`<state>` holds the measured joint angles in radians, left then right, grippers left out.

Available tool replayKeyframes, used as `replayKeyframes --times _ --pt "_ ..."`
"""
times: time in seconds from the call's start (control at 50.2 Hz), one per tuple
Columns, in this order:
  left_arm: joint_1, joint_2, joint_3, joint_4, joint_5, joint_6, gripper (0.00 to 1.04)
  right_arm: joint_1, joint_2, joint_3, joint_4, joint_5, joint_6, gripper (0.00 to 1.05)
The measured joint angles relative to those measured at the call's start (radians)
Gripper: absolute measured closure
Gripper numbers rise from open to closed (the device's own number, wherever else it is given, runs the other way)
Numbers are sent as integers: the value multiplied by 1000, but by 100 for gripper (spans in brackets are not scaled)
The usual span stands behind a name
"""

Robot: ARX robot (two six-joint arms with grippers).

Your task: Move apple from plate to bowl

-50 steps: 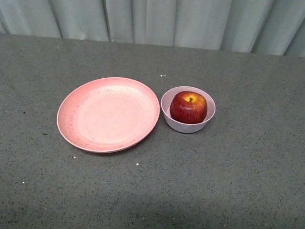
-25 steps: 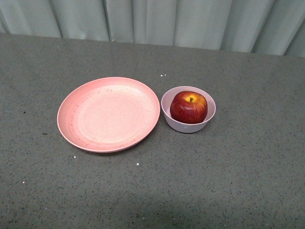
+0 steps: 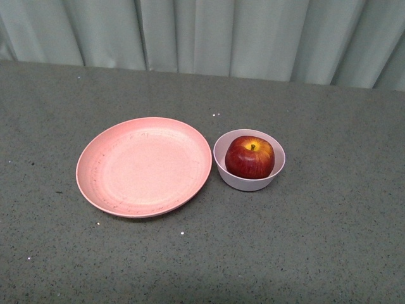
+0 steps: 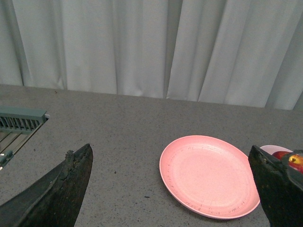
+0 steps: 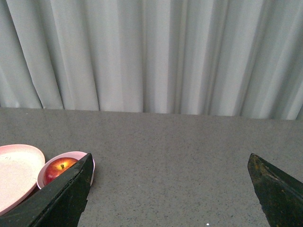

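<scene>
Apple (image 3: 250,157) sits inside the bowl (image 3: 249,181), stem up, with its yellow-orange patch around the stem and dark red skin filling most of the bowl's opening. Going left to right in the front view, the plate (image 3: 143,167) lies flat on the grey speckled counter (image 3: 304,247), bare of anything on it, and the bowl stands just beside the plate's right edge, the two rims close together but whether they touch cannot be told. Behind the counter hangs a pale pleated curtain (image 3: 202,35). Neither arm shows in the front view.

In the left wrist view, a slotted grey-green fixture (image 4: 19,120) sits at the counter's edge, and the left gripper (image 4: 170,189) has its two dark fingers spread wide apart, empty, above the counter. The plate lies between them, and a sliver of the bowl and apple peeks out past one fingertip (image 4: 274,187).

In the right wrist view, the right gripper (image 5: 168,191) is likewise spread wide and holds nothing. The bowl with the apple in it shows just beside one finger (image 5: 61,196), with the plate's edge next to it, and bare counter fills the gap between the fingers.
</scene>
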<state>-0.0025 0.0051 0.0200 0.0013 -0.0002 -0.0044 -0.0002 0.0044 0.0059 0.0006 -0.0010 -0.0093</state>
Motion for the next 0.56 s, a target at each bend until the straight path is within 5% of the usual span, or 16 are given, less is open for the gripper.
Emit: replayKeyframes --times 0.557 --pt "0 0 0 0 0 0 7 0 0 0 0 0 0 9"
